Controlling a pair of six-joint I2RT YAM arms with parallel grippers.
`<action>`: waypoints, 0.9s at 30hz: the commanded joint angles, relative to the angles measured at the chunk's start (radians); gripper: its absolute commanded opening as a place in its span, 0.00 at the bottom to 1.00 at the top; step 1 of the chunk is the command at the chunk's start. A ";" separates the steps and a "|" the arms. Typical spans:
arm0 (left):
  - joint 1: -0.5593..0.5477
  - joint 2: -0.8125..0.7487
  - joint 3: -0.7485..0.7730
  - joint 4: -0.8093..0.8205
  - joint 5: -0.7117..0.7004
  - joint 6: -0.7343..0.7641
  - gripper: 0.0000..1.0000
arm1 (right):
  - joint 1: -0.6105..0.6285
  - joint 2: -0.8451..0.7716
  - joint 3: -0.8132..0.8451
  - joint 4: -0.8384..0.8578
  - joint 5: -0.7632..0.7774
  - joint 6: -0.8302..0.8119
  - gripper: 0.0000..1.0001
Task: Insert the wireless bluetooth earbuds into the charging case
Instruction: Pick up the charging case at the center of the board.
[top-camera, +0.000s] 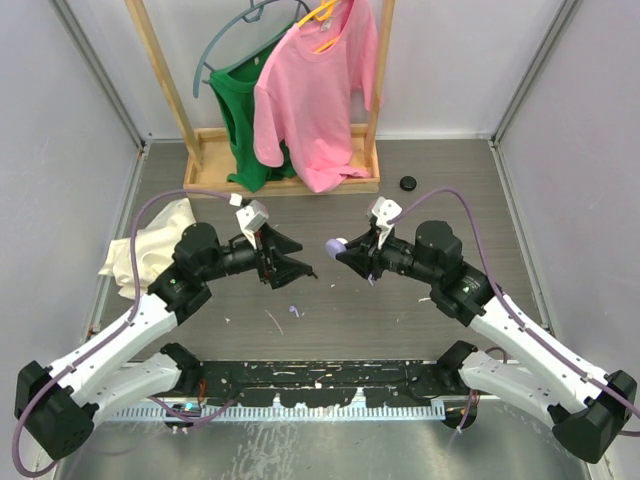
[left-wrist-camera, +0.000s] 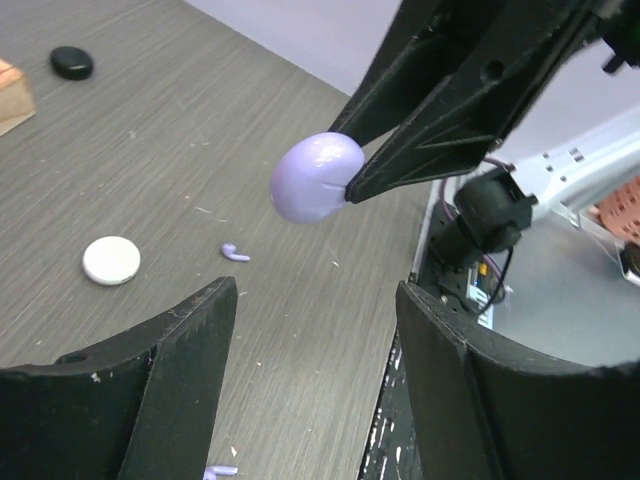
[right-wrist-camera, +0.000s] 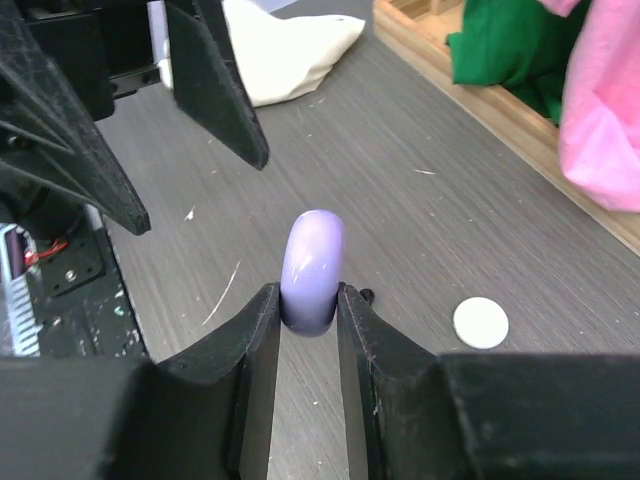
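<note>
Grey wood-grain table (top-camera: 440, 200) is stretching between pale walls on the left and right. Above its middle, the lilac charging case (right-wrist-camera: 312, 265) is hanging clear of the surface with its lid closed. The right hand (right-wrist-camera: 310, 300) is clamping it edge-on between its two fingers.

A lilac earbud (left-wrist-camera: 235, 253) is lying on the bare table below the case, touching nothing. A white disc (left-wrist-camera: 110, 260) is sitting near it on the same open stretch.

The left hand (left-wrist-camera: 315, 300) is facing the case from the left with its fingers spread wide apart and nothing between them. A gap of open air is separating it from the case.

Around the two hands the table is lying open towards the far side. There a wooden rack (top-camera: 285, 185) is standing along the far edge, carrying a green shirt (top-camera: 243, 110) and a pink shirt (top-camera: 320, 90). A black disc (top-camera: 407, 183) is resting just right of the rack's base.

A cream cloth (top-camera: 150, 245) is bunching up against the left edge beside the left arm. The black mounting strip with both arm bases is running along the near edge.
</note>
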 joint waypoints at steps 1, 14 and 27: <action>0.009 0.034 0.057 0.029 0.179 0.074 0.65 | -0.027 0.016 0.100 -0.101 -0.211 -0.096 0.08; 0.008 0.150 0.145 0.014 0.366 0.148 0.59 | -0.031 0.132 0.227 -0.277 -0.359 -0.203 0.09; -0.007 0.243 0.196 -0.011 0.463 0.154 0.47 | -0.031 0.182 0.266 -0.295 -0.436 -0.216 0.09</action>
